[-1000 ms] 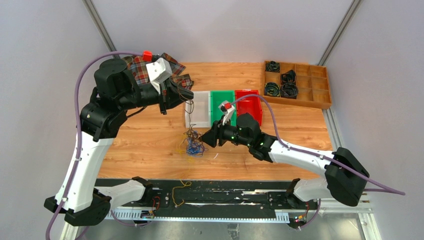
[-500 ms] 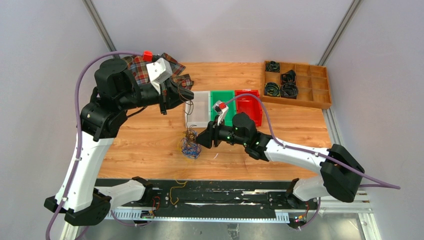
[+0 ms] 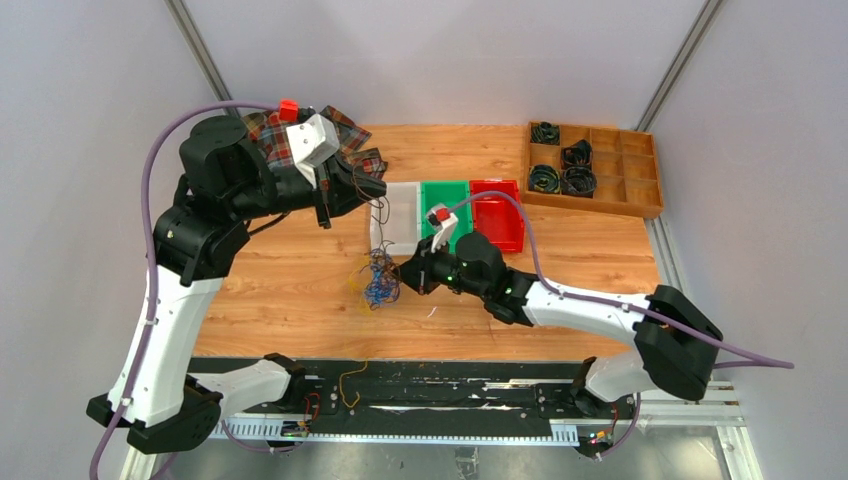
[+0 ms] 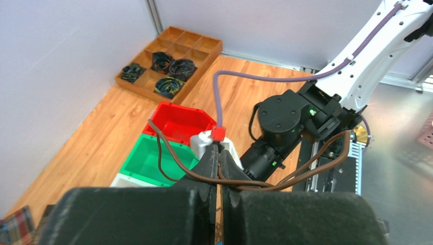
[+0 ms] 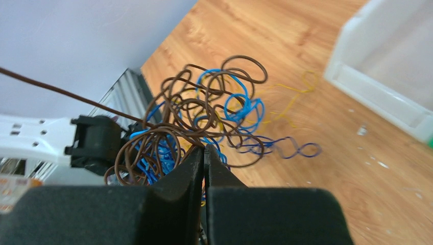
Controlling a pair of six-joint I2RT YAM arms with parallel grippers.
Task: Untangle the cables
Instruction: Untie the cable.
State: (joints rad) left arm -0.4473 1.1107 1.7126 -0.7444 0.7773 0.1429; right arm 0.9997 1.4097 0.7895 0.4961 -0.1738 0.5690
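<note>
The cables (image 3: 378,281) are a fist-sized tangle of thin brown, blue and yellow wires above the wooden table, in front of the white bin. My left gripper (image 3: 379,190) is raised over the bin's left edge and shut on one brown strand (image 4: 168,159) that hangs down to the tangle. In the left wrist view that strand crosses the closed fingertips (image 4: 213,159). My right gripper (image 3: 404,277) is at the tangle's right side. In the right wrist view it (image 5: 204,151) is shut, its tips buried in the brown and blue loops (image 5: 214,109).
White bin (image 3: 397,238), green bin (image 3: 444,192) and red bin (image 3: 497,215) stand in a row behind the tangle. A wooden compartment tray (image 3: 640,170) with thick black coils is at the back right. A plaid cloth (image 3: 272,138) lies back left. A yellow wire (image 3: 350,385) lies on the front rail.
My right gripper moved left into the tangle and shut on it. The tangle shifted a little up and left. The left arm leaned slightly left, still holding its strand.
</note>
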